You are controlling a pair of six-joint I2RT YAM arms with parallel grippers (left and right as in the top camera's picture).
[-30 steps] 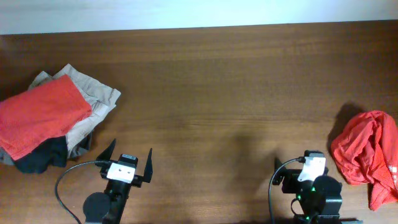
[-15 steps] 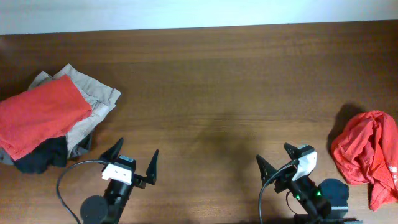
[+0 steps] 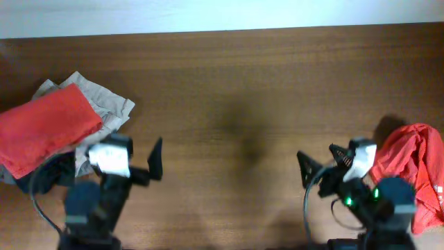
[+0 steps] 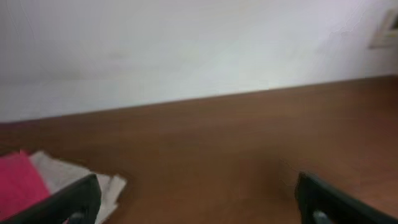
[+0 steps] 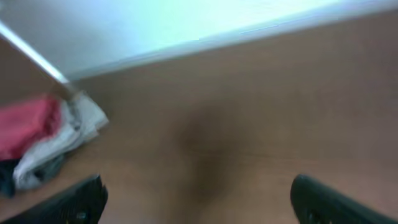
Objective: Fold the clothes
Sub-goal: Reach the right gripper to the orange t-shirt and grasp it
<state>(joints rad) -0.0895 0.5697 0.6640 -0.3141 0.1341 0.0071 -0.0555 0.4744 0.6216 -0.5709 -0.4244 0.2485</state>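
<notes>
Two claws nearest, along the near edge of the table (image 3: 229, 90): left claw (image 3: 116, 154) at 7 o'clock, right claw (image 3: 320, 158) at 5 o'clock. Both splayed wide, grasping nothing, poised above the wood and aimed toward the far side. Held so, by the look of it, in readiness for cloth; none touched yet. Just beside the right claw, at 4 o'clock: crumpled shirt (image 3: 409, 173), red, heaped loosely, white marks at one edge. Unfolded, so probably the next piece to take. Near the left claw, at 9 o'clock: pile (image 3: 69, 118) of folded clothes, with red shirt (image 3: 35, 135) on top, beige cloth (image 3: 107, 107) under it, dark cloth (image 3: 45, 182) lowest and partly hidden by the arm. Stacked aside, likely to keep the middle free for folding. Farthest, at 12 o'clock: pale wall (image 4: 186, 43) beyond the far edge. Wrist views too blurred for more.
</notes>
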